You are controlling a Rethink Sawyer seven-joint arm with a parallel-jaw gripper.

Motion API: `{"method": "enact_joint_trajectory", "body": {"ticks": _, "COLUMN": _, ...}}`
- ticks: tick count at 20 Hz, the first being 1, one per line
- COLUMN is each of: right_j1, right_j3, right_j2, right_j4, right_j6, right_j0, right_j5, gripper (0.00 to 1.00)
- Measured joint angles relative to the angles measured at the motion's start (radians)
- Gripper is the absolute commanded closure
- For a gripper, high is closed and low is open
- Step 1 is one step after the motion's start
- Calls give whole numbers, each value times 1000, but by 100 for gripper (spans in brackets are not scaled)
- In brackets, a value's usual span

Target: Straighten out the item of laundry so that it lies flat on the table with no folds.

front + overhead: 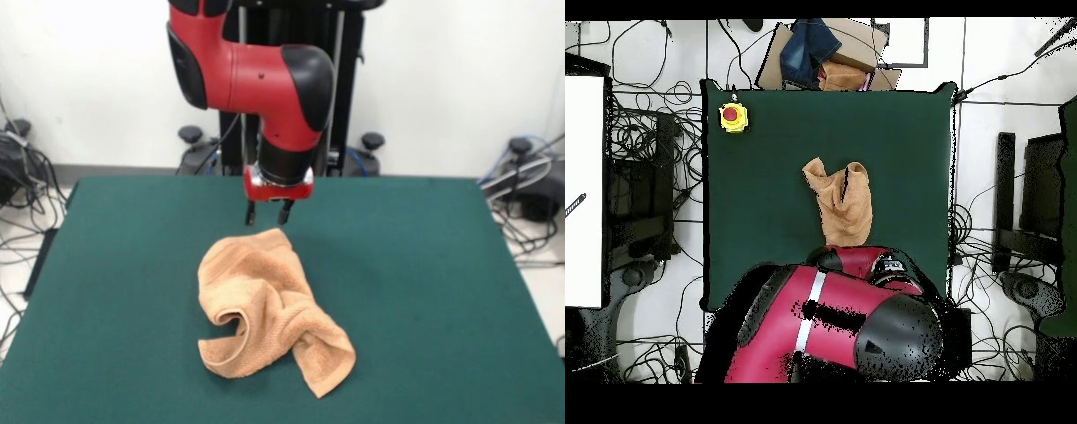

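The black two-fingered pincer [268,213] hangs released and empty under the red and black arm, its tips spread apart. Just below and in front of it, on the dark green felt-covered bench [424,265], lies the small peach-orange terry-cloth towel [269,309], crumpled. The towel's closest edge sits almost directly beneath the pincer tips, apparently not touched; the rest trails away from the pincer in a twisted heap with a curled loop and a folded flap at its farthest end.

The step in hand looks like the approach for a first grasp. To do it well, the pincer should descend onto a single layer at that nearest hemmed edge rather than into the bunched middle, close on one thickness only, then lift slightly and drag back towards the robot so the twist unrolls along the felt. Pinching several layers would likely carry the folds along.

The front view shows the pincer's spread tips and the towel's height, curl and overlaps. The overhead view hides the pincer under the arm's bulk, but it shows the towel's outline forking into two lobes away from the robot, and a yellow box with a red button [733,117] far beyond the towel near a bench corner.
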Motion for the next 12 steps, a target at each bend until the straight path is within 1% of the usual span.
{"method": "enact_joint_trajectory", "body": {"ticks": 6, "right_j1": 0, "right_j3": -7, "right_j2": 1, "right_j4": 0, "right_j6": 0, "right_j0": 0, "right_j5": 40, "gripper": 0}}
{"method": "enact_joint_trajectory", "body": {"ticks": 12, "right_j1": 0, "right_j3": -46, "right_j2": 3, "right_j4": 0, "right_j6": 0, "right_j0": -1, "right_j5": 93, "gripper": 0}}
